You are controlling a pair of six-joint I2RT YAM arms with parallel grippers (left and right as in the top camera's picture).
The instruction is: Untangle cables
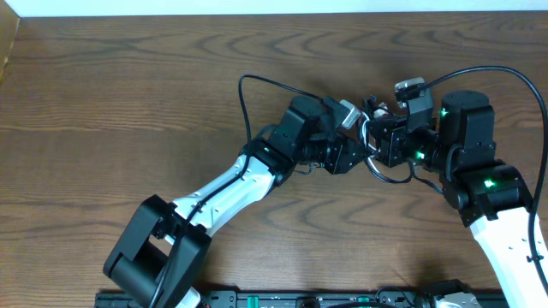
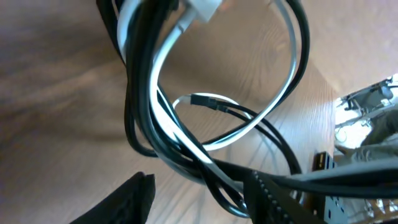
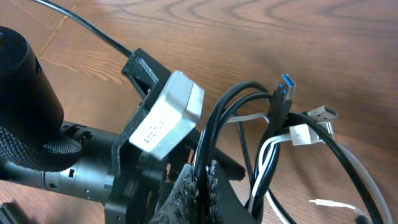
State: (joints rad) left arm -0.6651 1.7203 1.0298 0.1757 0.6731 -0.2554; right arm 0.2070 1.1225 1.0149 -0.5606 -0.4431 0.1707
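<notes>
Two cables: the black cable (image 3: 214, 121) and the white cable (image 2: 293, 68) hang looped through each other in one bundle between the two end effectors, above the table (image 1: 128, 85).
Right side: the right gripper (image 3: 202, 171) is clenched on black cable strands that rise from between its fingertips. Whether white is pinched too cannot be told.
Left side: the left gripper (image 1: 349, 157) is released, jaws apart. The loops cross just ahead of its fingers and none looks pinched.
Handling: judged light, limp and smooth-jacketed, so a loose grip would let it slide. The plugs are rigid and may snag on loops.
Grip point: judged best on a single strand just behind a plug, clear of any crossing.
Right wrist view only: the blue-tongued plug (image 3: 284, 84) stands above the fingertips, with the silver plug (image 3: 323, 114) beside it.
Left wrist view only: where the loops cross, with a small dark plug (image 2: 208, 101) inside them.
Overhead only: both arms meet nearly tip to tip, and the bundle is mostly hidden.
</notes>
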